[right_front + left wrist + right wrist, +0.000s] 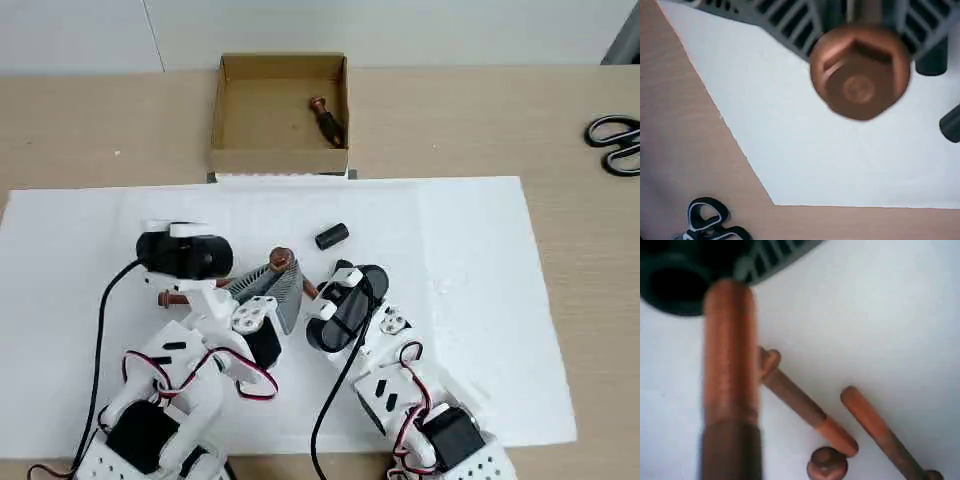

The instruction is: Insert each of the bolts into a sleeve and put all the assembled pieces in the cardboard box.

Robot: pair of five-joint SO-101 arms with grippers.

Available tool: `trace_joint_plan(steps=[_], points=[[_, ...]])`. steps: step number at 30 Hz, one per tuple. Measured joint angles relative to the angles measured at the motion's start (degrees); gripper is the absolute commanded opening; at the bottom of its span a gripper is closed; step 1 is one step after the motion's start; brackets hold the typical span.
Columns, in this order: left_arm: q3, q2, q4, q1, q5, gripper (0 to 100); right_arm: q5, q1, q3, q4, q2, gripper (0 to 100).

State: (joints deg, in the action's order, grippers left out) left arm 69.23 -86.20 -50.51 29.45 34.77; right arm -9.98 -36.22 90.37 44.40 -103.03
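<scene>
Left jaws clamped on a copper bolt, its hex head facing the wrist camera. Right jaws hold a dark sleeve near the bolt's tip. The dark sleeve, bore showing, is at the shaft's far end.

Loose black sleeve lies on the white sheet, just beyond both jaws. Spare bolts lie flat out past the right jaws.

Cardboard box is well beyond the jaws, with one assembled piece inside. Scissors are on the bare surface, far off to the right jaws' side.
</scene>
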Motion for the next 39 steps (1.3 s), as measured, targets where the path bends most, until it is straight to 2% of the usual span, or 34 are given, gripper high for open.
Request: trace_joint_plan(steps=[7,21,28,39], points=[[-0.09,-0.09,0.09,0.0,-0.44,0,0.0,-2.81,0.0,0.0,0.0,0.3],[-0.62,0.0,0.09,0.0,-0.09,0,0.0,-2.9,-0.09,1.14,0.0,0.3],[-1.05,0.09,0.09,-3.96,-0.09,0,0.0,-2.9,-0.44,1.14,0.0,0.4],[-1.05,0.09,0.09,-3.87,0.0,0,0.0,-3.16,-0.44,1.14,0.0,0.4]])
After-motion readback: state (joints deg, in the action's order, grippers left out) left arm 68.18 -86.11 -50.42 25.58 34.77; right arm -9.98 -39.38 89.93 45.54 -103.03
